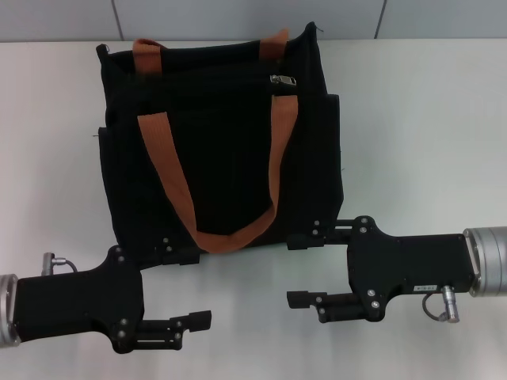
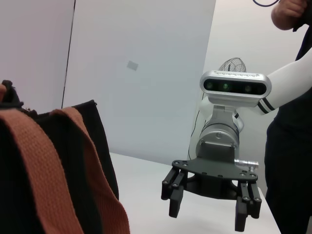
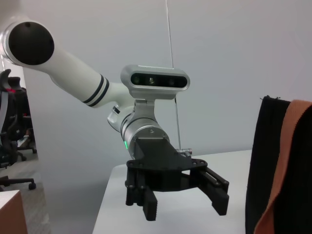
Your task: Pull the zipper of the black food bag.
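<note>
The black food bag (image 1: 222, 142) lies on the white table (image 1: 420, 134), its two orange-brown strap handles (image 1: 170, 170) draped across it. The small silver zipper (image 1: 282, 80) sits on the zip line near the bag's far right. My left gripper (image 1: 194, 286) is open and empty at the bag's near left corner. My right gripper (image 1: 303, 269) is open and empty at the near right corner, facing the left one. The left wrist view shows the bag (image 2: 100, 146) and the right gripper (image 2: 210, 212). The right wrist view shows the bag (image 3: 265, 161) and the left gripper (image 3: 184, 204).
A grey wall (image 1: 238, 20) runs along the table's far edge. A person in dark clothes (image 2: 292, 161) stands behind the right arm in the left wrist view. Office chairs (image 3: 12, 141) stand off to the side of the table.
</note>
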`<state>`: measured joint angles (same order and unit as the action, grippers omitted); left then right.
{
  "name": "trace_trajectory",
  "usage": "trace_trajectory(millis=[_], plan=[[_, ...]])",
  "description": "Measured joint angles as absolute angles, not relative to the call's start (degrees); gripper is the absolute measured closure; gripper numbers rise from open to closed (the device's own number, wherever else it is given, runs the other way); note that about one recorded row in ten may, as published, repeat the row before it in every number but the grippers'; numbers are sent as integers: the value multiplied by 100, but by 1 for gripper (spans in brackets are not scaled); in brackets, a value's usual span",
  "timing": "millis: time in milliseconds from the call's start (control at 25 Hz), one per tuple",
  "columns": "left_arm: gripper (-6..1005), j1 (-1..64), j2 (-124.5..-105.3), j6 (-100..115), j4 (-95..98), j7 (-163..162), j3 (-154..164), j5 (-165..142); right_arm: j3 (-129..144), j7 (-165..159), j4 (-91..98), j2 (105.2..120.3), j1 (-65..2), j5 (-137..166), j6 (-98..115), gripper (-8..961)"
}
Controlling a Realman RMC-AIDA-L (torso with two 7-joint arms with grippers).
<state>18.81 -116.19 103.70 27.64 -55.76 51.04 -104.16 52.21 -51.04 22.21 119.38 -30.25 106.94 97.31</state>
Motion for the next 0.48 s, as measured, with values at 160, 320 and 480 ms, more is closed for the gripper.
trace_trajectory(millis=[160,320,480], plan=[[165,1895,-11619,10362,2751,-5573,5106,-10415,5220,-5022,2167,11944,-3047,10681,9717,254],[165,1897,-11619,10359,2751,-5572,5088,-10416,5220,-5020,2139,11944,-3071,10681,9718,254],[165,1898,-11619,10351,2751,-5572,5086,-10415,5220,-5020,2136,11944,-3081,10680,9736,254]])
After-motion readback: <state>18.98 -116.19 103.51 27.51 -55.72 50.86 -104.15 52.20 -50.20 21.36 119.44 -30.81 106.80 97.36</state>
